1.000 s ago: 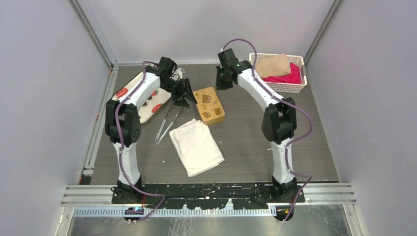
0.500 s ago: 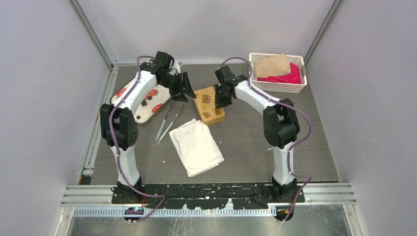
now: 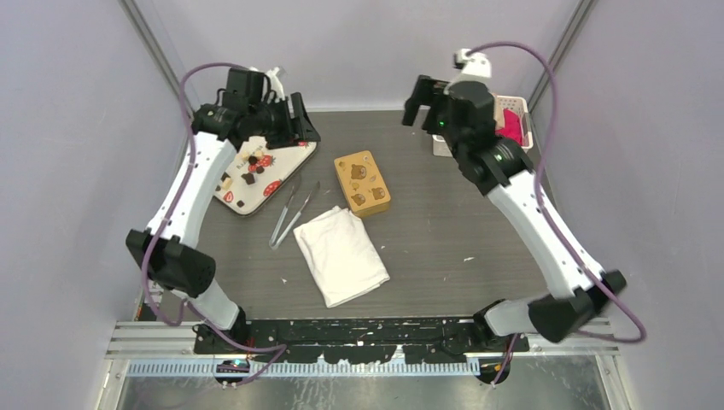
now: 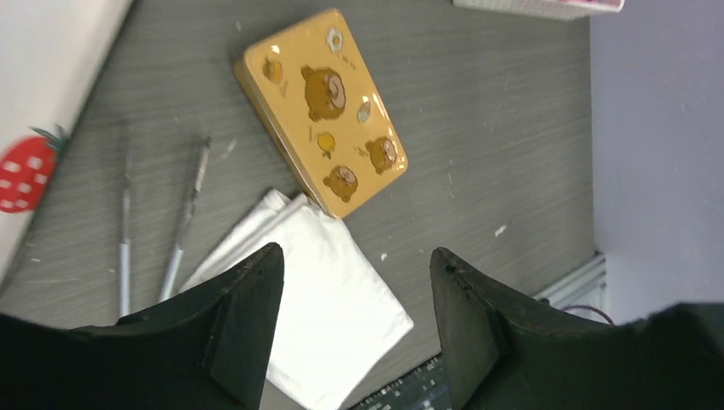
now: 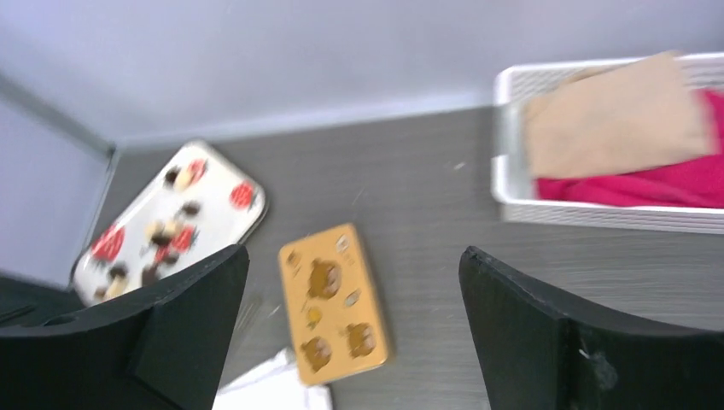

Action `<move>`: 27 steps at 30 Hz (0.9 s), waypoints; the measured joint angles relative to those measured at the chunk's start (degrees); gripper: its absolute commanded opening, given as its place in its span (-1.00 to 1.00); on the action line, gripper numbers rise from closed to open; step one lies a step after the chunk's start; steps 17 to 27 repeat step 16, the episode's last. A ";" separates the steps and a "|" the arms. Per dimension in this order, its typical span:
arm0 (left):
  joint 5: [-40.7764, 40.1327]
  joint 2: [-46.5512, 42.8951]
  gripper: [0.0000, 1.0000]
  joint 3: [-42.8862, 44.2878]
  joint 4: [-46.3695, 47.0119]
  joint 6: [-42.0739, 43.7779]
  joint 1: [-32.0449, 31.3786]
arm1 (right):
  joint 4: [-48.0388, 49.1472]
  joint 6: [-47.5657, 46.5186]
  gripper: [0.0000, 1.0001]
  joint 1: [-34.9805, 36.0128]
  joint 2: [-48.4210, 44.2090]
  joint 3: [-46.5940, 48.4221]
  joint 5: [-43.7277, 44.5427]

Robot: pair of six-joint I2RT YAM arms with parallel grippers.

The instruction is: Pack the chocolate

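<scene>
Just one tin [image 3: 362, 183], several chocolates [image 3: 248, 178]

Your left claw [image 4: 354, 254] hangs open, raised left of the tin [image 3: 362, 184]. Your right claw [image 5: 353, 254] gapes empty, raised right of it.

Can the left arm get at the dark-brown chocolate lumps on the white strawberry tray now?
Probably yes: the open left gripper hangs near the far end of the white strawberry-print tray, and nothing covers the small dark-brown chocolate lumps.
</scene>
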 measured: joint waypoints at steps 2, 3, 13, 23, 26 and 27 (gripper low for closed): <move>-2.62 -3.08 0.33 -0.17 0.79 1.46 0.04 | 2.97 -0.35 1.00 -0.20 -5.90 -4.31 5.99; -3.82 -4.63 0.33 -0.61 1.55 2.03 0.07 | 3.98 -0.33 1.00 -0.39 -7.74 -6.25 8.61; -19.32 -18.86 0.27 -11.65 8.90 5.79 0.22 | 1.73 7.89 1.00 -3.39 -13.53 -23.19 30.99; -21.29 -19.15 0.27 -13.99 9.29 6.23 0.22 | 0.52 10.84 1.00 -3.39 -15.26 -25.24 33.05; -21.29 -19.15 0.27 -13.99 9.29 6.23 0.22 | 0.52 10.84 1.00 -3.39 -15.26 -25.24 33.05; -21.29 -19.15 0.27 -13.99 9.29 6.23 0.22 | 0.52 10.84 1.00 -3.39 -15.26 -25.24 33.05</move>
